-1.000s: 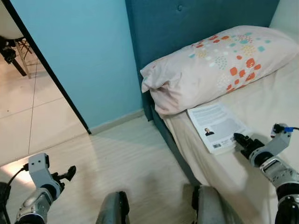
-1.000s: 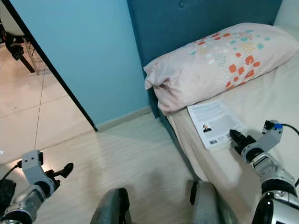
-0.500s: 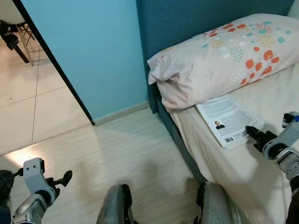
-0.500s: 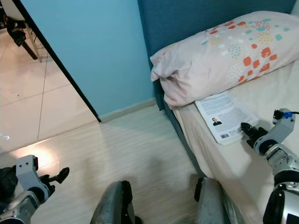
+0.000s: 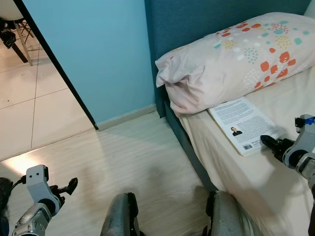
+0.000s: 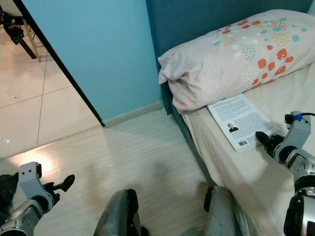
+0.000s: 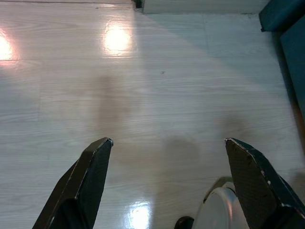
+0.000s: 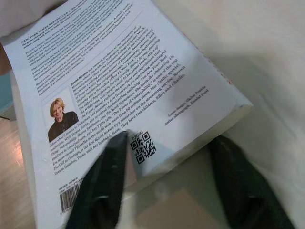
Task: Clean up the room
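Note:
A white paperback book [image 5: 242, 125] lies back cover up on the cream bed sheet [image 5: 275, 98], just below a spotted pillow [image 5: 231, 64]. My right gripper [image 5: 266, 141] hovers at the book's near edge. In the right wrist view the right gripper [image 8: 170, 139] is open: one finger [image 8: 107, 183] is over the cover by the QR code, the other [image 8: 240, 183] is over the sheet, with the near edge between them. My left gripper [image 5: 69, 186] hangs open low over the pale wooden floor [image 7: 152, 86], with nothing between its fingers.
A teal headboard [image 5: 187, 24] and bed side stand against a light blue wall [image 5: 98, 59]. A dark door edge [image 5: 59, 73] opens onto a tiled room with a chair [image 5: 12, 29]. My own legs [image 5: 120, 216] show at the bottom.
The camera has panned, so the bed sits further right in view. My right gripper stays at the book's near edge. The left arm still hangs over the floor.

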